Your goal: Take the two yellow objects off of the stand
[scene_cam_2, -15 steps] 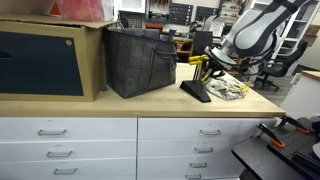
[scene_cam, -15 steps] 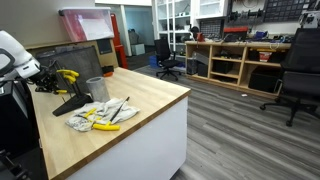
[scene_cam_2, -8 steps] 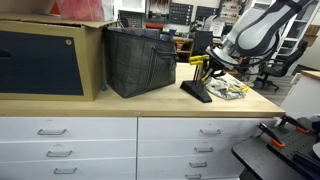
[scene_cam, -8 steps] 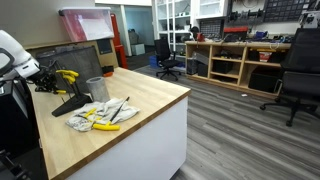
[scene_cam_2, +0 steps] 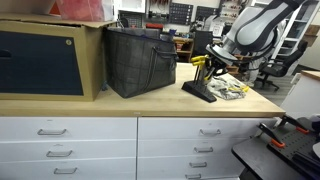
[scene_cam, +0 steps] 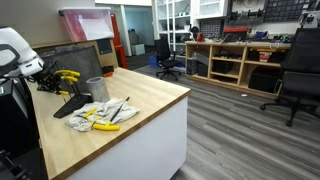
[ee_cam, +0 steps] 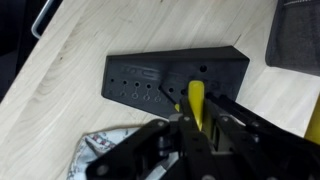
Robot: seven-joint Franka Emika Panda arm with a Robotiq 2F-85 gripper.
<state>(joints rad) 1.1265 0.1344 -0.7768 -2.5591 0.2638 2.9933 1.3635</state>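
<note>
Yellow tool (ee_cam: 197, 102) between the fingers (ee_cam: 216, 130) points lengthwise at black stand (ee_cam: 150, 78).

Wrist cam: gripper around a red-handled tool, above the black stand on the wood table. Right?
Not quite: the handle at the gripper is yellow, not red, as the wrist view shows. The rest holds: it is above the black stand on the wood table.

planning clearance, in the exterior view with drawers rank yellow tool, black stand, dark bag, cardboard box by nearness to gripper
1. yellow tool, at the gripper
2. black stand, just below
3. dark bag, beside the stand
4. cardboard box, far end
</note>
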